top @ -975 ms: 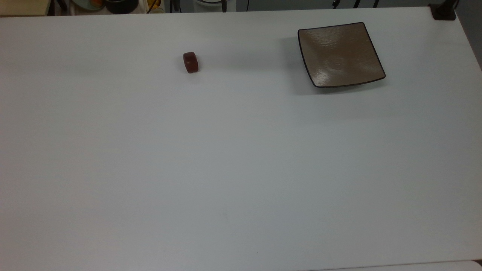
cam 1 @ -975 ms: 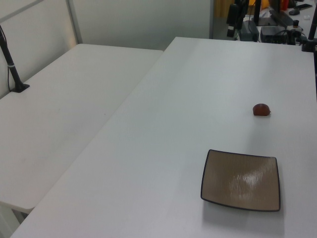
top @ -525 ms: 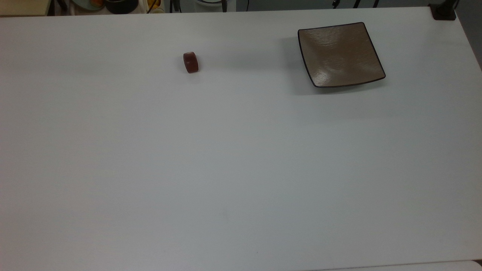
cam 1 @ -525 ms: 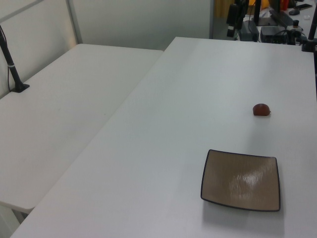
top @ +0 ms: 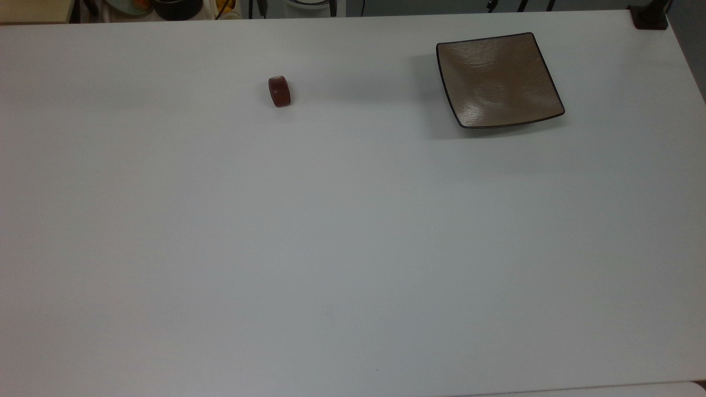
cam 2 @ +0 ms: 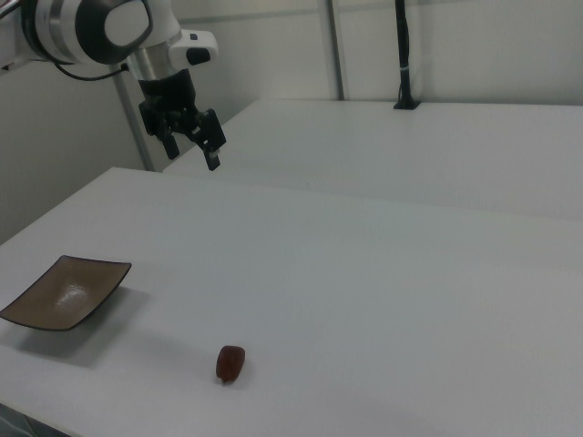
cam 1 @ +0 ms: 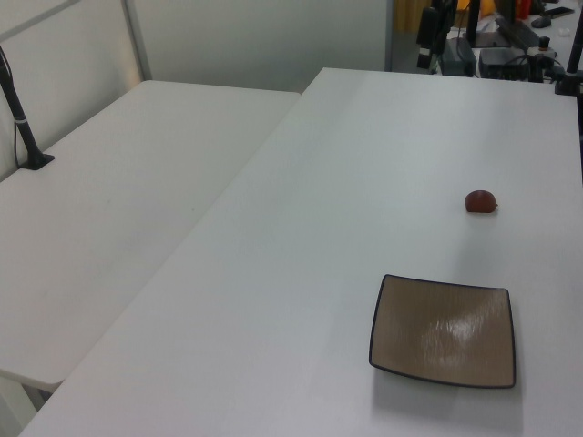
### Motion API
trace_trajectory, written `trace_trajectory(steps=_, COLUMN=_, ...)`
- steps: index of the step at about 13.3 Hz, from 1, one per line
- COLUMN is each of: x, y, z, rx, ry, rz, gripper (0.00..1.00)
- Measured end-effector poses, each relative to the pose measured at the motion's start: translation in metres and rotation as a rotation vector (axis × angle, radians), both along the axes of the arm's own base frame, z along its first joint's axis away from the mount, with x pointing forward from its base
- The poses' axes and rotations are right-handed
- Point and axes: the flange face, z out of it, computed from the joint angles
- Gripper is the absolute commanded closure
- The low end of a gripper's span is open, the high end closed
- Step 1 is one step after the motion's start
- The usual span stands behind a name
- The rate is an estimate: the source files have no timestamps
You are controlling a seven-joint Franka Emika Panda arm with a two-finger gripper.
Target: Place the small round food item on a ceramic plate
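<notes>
Claw: my gripper (cam 2: 194, 141) hung high over the far edge of the white table (top: 353, 248) in the right view, fingers spread apart, pinching nothing.
Food: the small round food item (top: 279, 91) lay on the bare tabletop, lying on its curved side in the top view, touching nothing else.
Plate: the ceramic plate (top: 499, 80) sat well apart from the food, toward the top view's right, and it carried nothing.
Gap: in the right view the plate (cam 2: 64, 291) was at the left and the food (cam 2: 230, 363) nearer the camera, with me above and beyond both.
Stage: I judged the reach had barely started and the pick-up was not yet done.
Risk, rolling: the chunk looked rounded, so a finger nudging one side first could have sent it rolling across the smooth top.
Risk, squeeze: it was tiny, so closing off-centre could have squirted it out of my grip.
Risk, plate: the upturned corners and glossy dipped centre meant a low carry could clip the rim, and a high release could let the piece bounce or skid off.
Writing: none readable on the food, the plate or my arm.
Background: clutter beyond the table edge (cam 1: 474, 45) was too indistinct to read any brand.
</notes>
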Motion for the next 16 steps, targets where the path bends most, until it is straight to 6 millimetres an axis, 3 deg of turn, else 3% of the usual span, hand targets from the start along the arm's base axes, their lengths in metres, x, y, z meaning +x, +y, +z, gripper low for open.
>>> trace_trajectory(steps=11, x=-0.0023, y=0.0021, z=0.0036, rx=0.0, ry=-0.007, rz=0.012, gripper=0.0)
trace_trajectory(steps=16, x=-0.0024, y=0.0027, z=0.0008, rx=-0.011, ry=-0.006, rz=0.099, gripper=0.0)
